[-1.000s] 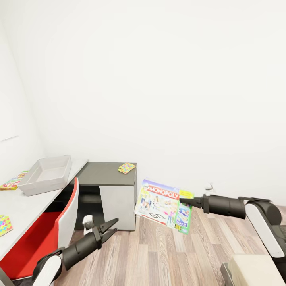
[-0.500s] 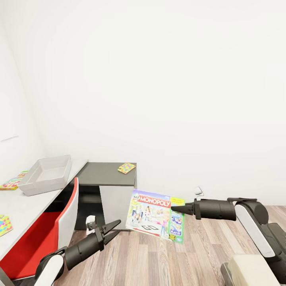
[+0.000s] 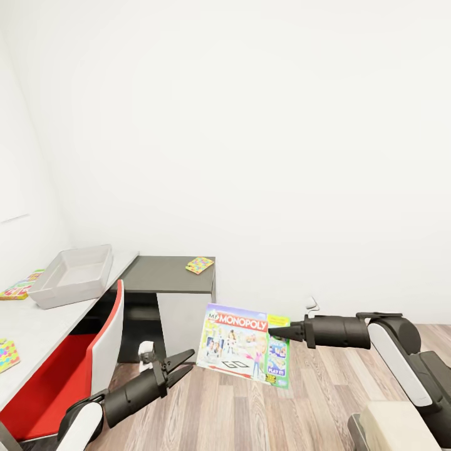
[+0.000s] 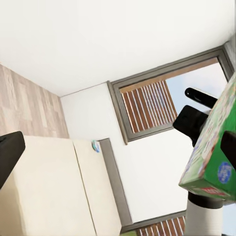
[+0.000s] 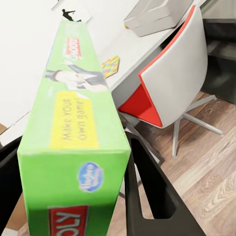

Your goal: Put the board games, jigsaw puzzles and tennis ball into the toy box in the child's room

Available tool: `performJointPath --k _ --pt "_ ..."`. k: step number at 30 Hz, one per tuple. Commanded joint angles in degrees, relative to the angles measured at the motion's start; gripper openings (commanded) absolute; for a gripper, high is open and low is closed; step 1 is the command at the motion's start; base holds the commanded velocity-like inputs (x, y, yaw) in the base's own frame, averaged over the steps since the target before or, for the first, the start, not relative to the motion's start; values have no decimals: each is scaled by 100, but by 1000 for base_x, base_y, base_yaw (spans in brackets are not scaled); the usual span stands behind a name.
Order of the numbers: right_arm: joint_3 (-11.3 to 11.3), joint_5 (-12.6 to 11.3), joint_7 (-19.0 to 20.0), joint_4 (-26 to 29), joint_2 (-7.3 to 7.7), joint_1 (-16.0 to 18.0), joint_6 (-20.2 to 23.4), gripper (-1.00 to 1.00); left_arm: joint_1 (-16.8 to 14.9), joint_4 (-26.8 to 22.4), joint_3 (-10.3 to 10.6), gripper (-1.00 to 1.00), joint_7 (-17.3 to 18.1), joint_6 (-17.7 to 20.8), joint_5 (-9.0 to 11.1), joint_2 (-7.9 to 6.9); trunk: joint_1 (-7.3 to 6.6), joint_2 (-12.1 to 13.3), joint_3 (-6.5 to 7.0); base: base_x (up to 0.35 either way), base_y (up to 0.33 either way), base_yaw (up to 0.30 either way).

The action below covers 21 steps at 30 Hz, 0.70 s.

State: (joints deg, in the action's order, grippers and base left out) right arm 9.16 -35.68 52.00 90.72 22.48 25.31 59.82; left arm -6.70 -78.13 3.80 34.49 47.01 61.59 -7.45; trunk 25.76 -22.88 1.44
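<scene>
In the child's room, the pale-topped table carries the empty grey toy box, with jigsaw puzzles near it: one on the dark side unit, one at the table's near edge. A red-and-white chair is tucked beneath. The Monopoly board game, pinched by its edge in the right gripper, has swung leftward over the past second. The left gripper hangs spread and empty. The box remains well apart, so the carry looks unfinished.
</scene>
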Motion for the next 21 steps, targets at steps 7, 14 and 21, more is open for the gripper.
performJointPath --k 7,14,21 --pt "27 2 20 -1 35 35 18 -100 12 -18 10 100 67 19 5 -36 2 -4 -2 0 0 0" --pt "37 1 21 -1 56 69 18 -100 26 -26 4 100 90 8 -3 -76 2 -4 -2 0 0 0" --pt "40 -6 21 -1 105 87 18 -100 86 -33 -30 100 229 -10 -6 -206 2 -4 -2 0 0 0"
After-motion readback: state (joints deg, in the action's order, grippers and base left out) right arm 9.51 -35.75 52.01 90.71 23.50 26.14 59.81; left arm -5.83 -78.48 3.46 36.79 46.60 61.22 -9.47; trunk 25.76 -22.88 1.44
